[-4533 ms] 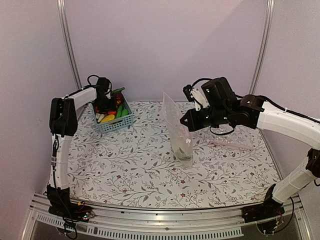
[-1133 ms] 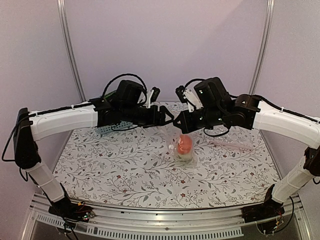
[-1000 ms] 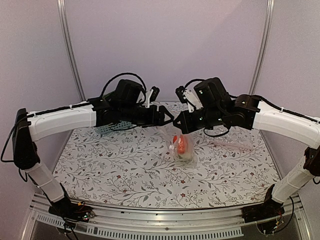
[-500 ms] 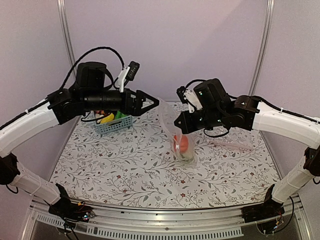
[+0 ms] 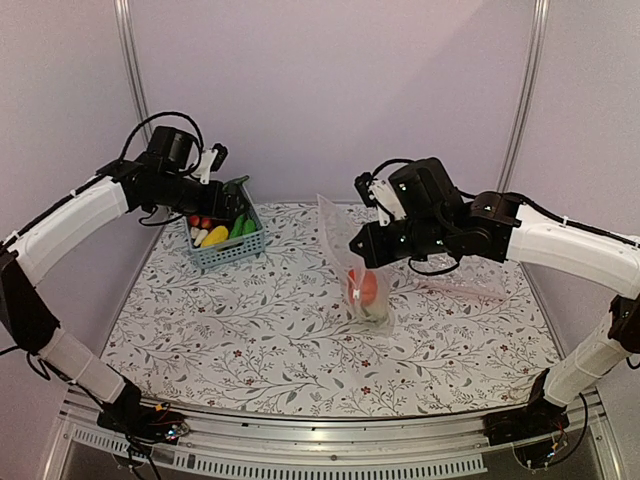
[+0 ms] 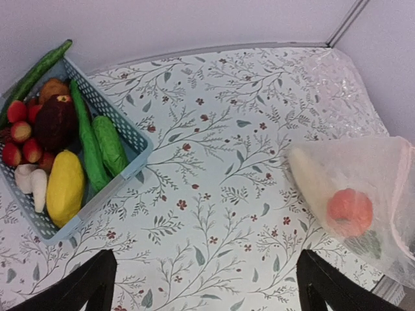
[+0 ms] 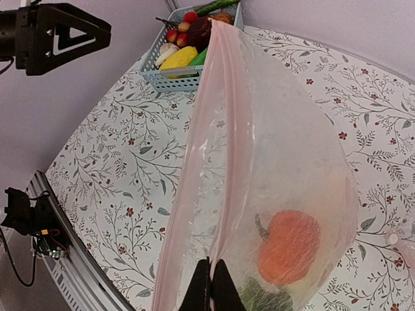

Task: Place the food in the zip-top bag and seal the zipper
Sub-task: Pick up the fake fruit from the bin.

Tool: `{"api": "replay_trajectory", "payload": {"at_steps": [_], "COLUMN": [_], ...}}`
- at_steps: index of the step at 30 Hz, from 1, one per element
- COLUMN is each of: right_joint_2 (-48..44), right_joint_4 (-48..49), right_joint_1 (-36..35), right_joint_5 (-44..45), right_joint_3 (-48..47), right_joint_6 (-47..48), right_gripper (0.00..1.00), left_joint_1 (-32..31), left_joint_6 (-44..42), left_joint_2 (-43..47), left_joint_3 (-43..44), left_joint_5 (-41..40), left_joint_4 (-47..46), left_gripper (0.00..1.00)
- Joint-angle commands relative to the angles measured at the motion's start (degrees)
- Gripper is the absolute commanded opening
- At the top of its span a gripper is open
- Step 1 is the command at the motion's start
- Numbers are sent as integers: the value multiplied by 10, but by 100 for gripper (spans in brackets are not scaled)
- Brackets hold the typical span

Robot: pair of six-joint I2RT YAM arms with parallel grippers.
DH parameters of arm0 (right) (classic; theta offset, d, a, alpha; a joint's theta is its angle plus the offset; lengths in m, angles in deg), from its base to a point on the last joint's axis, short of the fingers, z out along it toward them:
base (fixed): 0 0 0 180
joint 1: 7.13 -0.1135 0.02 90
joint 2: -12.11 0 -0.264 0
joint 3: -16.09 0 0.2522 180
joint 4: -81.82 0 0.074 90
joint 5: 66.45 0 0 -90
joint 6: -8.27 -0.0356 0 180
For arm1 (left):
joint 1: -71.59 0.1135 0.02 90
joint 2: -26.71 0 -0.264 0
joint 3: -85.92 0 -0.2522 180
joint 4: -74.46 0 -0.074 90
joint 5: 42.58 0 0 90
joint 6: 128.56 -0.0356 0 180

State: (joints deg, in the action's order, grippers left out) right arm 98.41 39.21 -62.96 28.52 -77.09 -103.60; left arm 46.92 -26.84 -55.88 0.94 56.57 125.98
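Floral tabletop (image 5: 250, 330), lilac walls, and the left claw (image 6: 206, 288) is hovering wide open and empty above the basket (image 6: 117, 184).
Right claw (image 7: 211, 284) is pinching the zip-top bag (image 7: 285, 142) by its mouth edge and holding it upright mid-tabletop. The orange piece (image 7: 288, 246) is sitting at the bottom, with what looks like the cream-white vegetable (image 6: 310, 178) beside it. Zipper (image 7: 211, 129) is hanging unsealed. I'm guessing the dark maroon piece (image 6: 55, 123) is next. It's sitting wedged between the small red fruits (image 6: 21, 131) and a green cucumber (image 6: 84, 139). So that claw should be dropping straight down, closing across its middle, lifting clear of the basket wall, then letting go right over the mouth.
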Motion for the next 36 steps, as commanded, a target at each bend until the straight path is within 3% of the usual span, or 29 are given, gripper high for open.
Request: {"api": "replay_trajectory", "payload": {"at_steps": [1,14,24,29,36], "right_joint_2": [-21,-35,-33,-33,-34], "right_joint_4": [5,1,0,-6,-13], "right_joint_1": [-2,-2,-2,-2,-2], "right_joint_5": [14,21,24,31,36], "right_joint_3": [10,19,21,20,19], "right_joint_6": [-1,4,3,2,1], "right_gripper": [0,0,0,0,0], "left_joint_1": [40,125,149,153,161], "left_joint_6": [-31,-50,-58,-69,-87], "left_joint_2": [-67,-270,-423,-486,-540], "left_joint_3": [23,158,306,372,419], "left_joint_5": [-69,-86,-137,-152,-171], "left_joint_4": [29,5,10,19,21], "left_gripper": [96,76,75,83,84]}}
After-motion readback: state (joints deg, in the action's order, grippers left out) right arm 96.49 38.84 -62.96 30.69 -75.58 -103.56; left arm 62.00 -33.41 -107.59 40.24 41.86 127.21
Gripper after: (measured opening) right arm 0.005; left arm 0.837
